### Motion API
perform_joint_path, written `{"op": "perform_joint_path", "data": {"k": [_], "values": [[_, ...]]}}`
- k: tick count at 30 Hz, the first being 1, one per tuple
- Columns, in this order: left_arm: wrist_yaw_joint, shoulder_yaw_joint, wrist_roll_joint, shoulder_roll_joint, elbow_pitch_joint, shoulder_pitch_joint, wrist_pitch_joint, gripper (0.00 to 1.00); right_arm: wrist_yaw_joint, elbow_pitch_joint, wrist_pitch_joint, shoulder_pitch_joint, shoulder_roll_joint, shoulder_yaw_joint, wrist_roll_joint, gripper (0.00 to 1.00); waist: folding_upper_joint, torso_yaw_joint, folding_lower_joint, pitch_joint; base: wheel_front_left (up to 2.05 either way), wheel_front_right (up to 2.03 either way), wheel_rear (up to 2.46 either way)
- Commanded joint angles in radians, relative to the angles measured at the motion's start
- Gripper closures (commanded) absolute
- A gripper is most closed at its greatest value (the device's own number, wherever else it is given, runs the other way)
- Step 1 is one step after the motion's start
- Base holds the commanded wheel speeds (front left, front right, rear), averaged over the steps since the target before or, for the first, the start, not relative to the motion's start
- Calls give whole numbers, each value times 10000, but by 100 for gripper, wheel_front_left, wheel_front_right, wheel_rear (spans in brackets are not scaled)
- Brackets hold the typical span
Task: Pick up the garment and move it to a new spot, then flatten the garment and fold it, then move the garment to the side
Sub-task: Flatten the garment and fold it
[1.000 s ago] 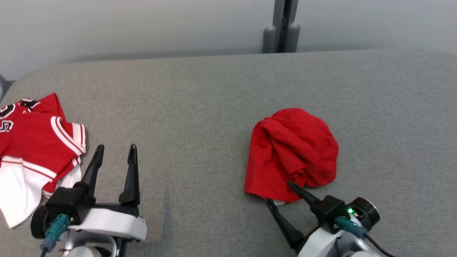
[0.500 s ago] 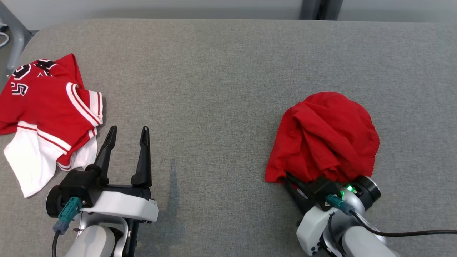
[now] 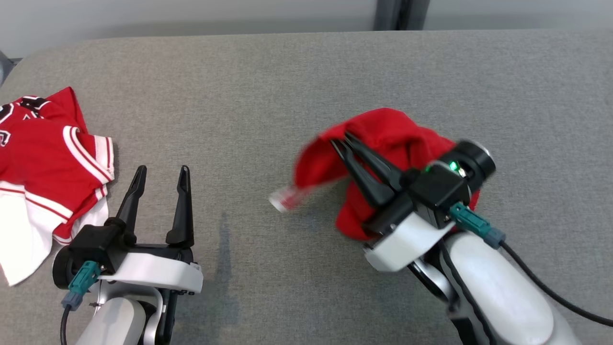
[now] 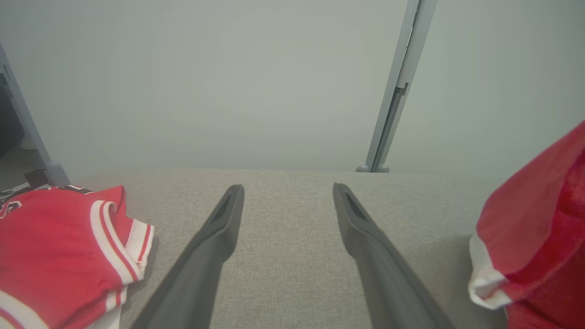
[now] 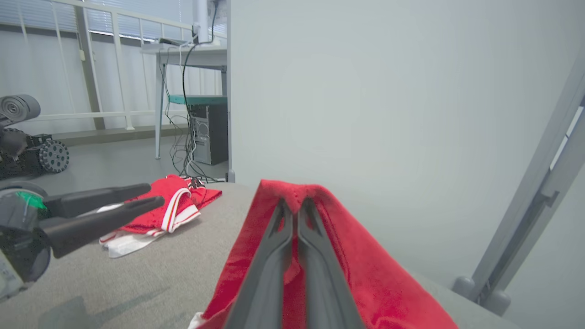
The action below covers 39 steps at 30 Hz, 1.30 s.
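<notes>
A plain red garment (image 3: 392,132) hangs lifted off the grey table, right of centre. My right gripper (image 3: 341,140) is shut on its upper edge, fingers pointing up-left; the right wrist view has the red cloth (image 5: 365,274) draped over both closed fingers (image 5: 274,256). A blurred white trim (image 3: 280,200) trails at the garment's lower left, and the same red garment (image 4: 534,237) shows at the right edge of the left wrist view. My left gripper (image 3: 160,172) rests open over bare table at lower left, nothing between its fingers (image 4: 219,228).
A red and white jersey (image 3: 43,167) with black lettering lies crumpled at the table's left edge, close to my left gripper. A grey post (image 3: 400,14) stands behind the table's far edge. Grey tabletop (image 3: 249,120) stretches between the two arms.
My right gripper closed on the red garment's near edge, then lifted it up and to the left off the table. The left gripper stayed open. The head camera shifted.
</notes>
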<state>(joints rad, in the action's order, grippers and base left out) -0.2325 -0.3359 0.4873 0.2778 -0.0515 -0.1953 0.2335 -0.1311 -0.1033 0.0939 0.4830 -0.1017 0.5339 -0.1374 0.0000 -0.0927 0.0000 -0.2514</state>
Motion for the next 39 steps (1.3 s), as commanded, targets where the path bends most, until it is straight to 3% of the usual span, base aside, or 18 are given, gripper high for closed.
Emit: {"op": "perform_joint_path", "data": {"k": [1,7,11,18,24,25,29,34,36,39], "values": [[37,62,48,93,-44,-179,45,0,7,264,118,585,87,192,-165,100,0,113,0,34,0,0,0],[107,-8,77,56,-134,-201,60,0,7,645,432,2454,411,650,-772,100,0,266,0,111,0,0,0],[94,-1,97,84,-123,-216,84,0,7,811,698,3038,472,437,-1138,100,0,392,0,48,0,0,0],[155,-91,135,45,-133,-250,95,0,7,203,326,1541,313,-520,-1242,100,0,577,0,-127,0,0,0],[218,-167,147,76,-140,-424,41,0,5,-1154,349,-475,-223,-2084,-1253,100,0,719,0,-309,0,0,0],[215,-167,137,113,-119,-444,29,0,7,-1670,475,-873,-299,-2739,-1323,100,0,776,0,-348,0,0,0],[233,-203,145,151,-56,-505,-31,0,5,-2685,853,-1151,-179,-3765,-1502,100,0,866,0,-465,0,0,0],[247,-234,152,186,-47,-566,-64,0,5,-3817,1117,-859,-47,-4125,-1775,100,0,895,0,-480,0,0,0],[241,-254,156,193,-62,-532,-79,0,7,-4084,1262,-774,3,-4189,-1863,0,0,887,0,-415,0,0,0],[195,-255,177,226,-74,-418,-98,0,7,-4261,1401,-827,22,-4355,-1861,0,0,888,0,-258,0,0,0]]}}
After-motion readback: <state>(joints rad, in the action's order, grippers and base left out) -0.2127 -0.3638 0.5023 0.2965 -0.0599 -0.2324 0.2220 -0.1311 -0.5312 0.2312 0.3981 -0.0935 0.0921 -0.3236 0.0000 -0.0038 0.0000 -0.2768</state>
